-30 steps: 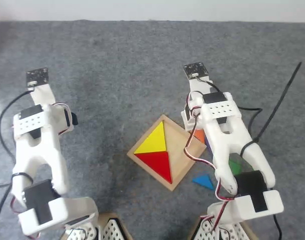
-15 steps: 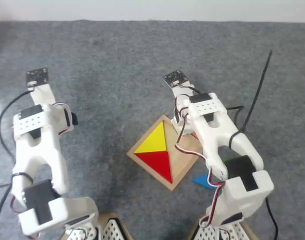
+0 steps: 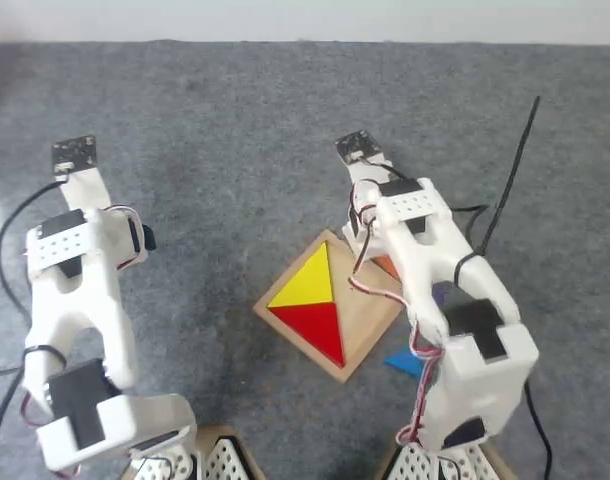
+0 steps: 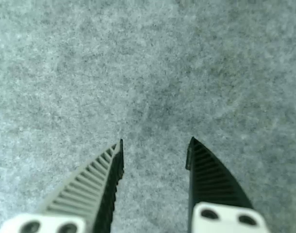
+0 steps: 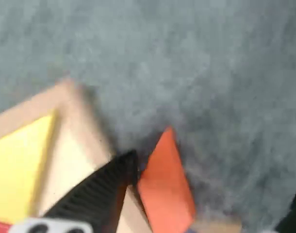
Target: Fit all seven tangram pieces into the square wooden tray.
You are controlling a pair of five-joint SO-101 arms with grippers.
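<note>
The square wooden tray (image 3: 293, 340) lies turned like a diamond at mid-table and holds a yellow triangle (image 3: 307, 280) and a red triangle (image 3: 317, 325). My right arm (image 3: 415, 215) hangs over the tray's right corner. An orange piece (image 3: 390, 266) lies on the carpet right at that corner. In the right wrist view my right gripper (image 5: 213, 179) is open, one finger (image 5: 109, 187) on the tray's edge (image 5: 73, 99) and touching the orange piece (image 5: 165, 189). My left gripper (image 4: 155, 143) is open over bare carpet, holding nothing.
A blue triangle (image 3: 405, 362) lies on the carpet below the tray's right side. A purple piece (image 3: 441, 293) peeks out beside the right arm. The left arm (image 3: 70, 260) stands far left, apart from the tray. Grey carpet covers the table.
My right arm has swung left, from beside the tray to over its right corner. It now hides the green piece. The left arm has not moved.
</note>
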